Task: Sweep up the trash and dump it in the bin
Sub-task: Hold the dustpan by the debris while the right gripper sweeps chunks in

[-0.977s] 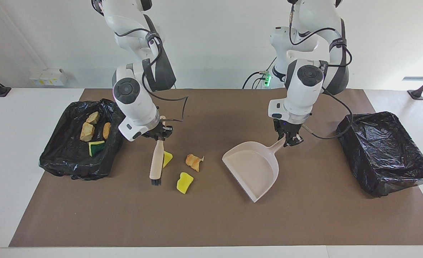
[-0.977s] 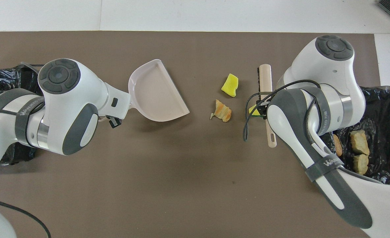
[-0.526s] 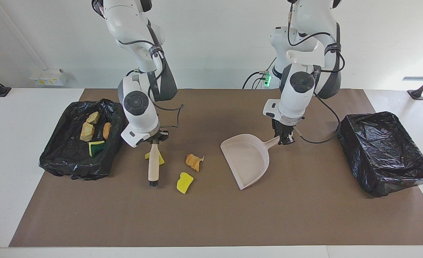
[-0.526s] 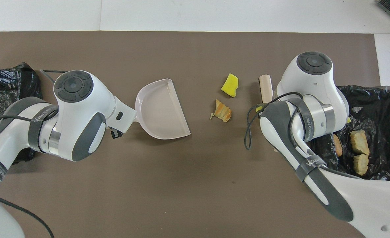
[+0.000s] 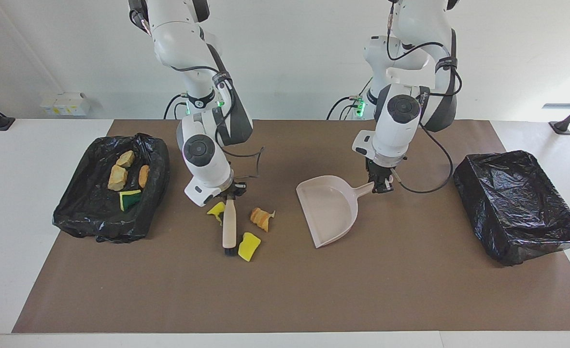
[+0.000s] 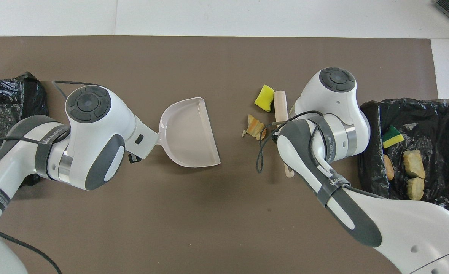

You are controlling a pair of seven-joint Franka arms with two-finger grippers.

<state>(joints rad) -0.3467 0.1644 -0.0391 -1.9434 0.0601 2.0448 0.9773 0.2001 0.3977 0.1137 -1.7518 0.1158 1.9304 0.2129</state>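
1. Table (image 5: 285, 299) with brown mat; both my arms are over its middle.
2. Two bins lined with black bags: one (image 5: 517, 208) at my left arm's end, one (image 5: 96, 212) at my right arm's end.
3. Right-end bin holds four scraps (image 5: 117, 177): three tan chunks and a yellow-green sponge piece.
4. Dustpan (image 5: 328, 212) is on the mat, mouth turned toward the brush. My left gripper (image 5: 380, 186) is clamped on its handle.
5. Brush (image 5: 229, 224) points away from me, bristle end down on the mat. My right gripper (image 5: 230, 195) is closed on its handle.
6. Three scraps on the mat around the brush: yellow sponge piece (image 5: 249, 246) touching the bristle end, tan-orange chunk (image 5: 261, 218) just beside the handle toward the dustpan, another yellow piece (image 5: 216, 211) beside the handle toward the right-end bin.
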